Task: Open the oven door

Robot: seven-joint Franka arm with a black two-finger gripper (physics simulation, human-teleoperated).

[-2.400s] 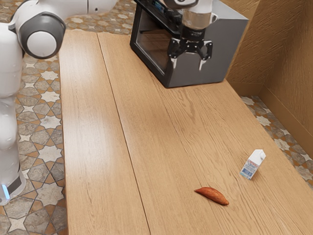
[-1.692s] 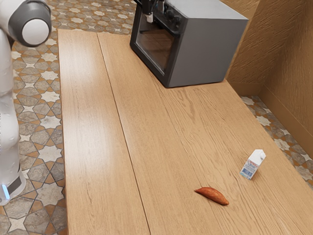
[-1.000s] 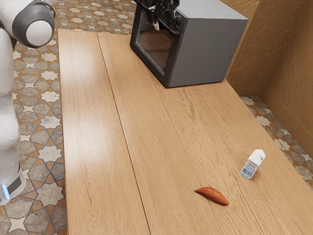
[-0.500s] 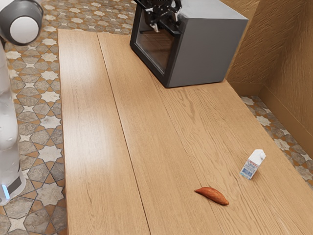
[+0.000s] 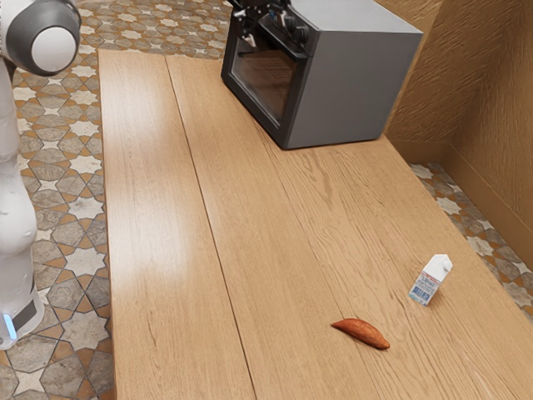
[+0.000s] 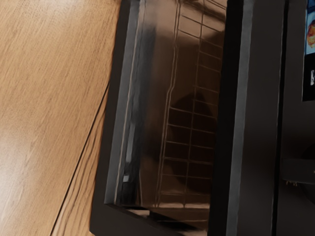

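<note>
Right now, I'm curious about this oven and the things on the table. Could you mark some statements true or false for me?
1. The oven door is wide open. False: it is closed.
2. A wire rack is visible behind the door. True.
3. The sweet potato is inside the oven. False: it lies on the table.
4. The carton is nearer the sweet potato than the oven. True.
</note>
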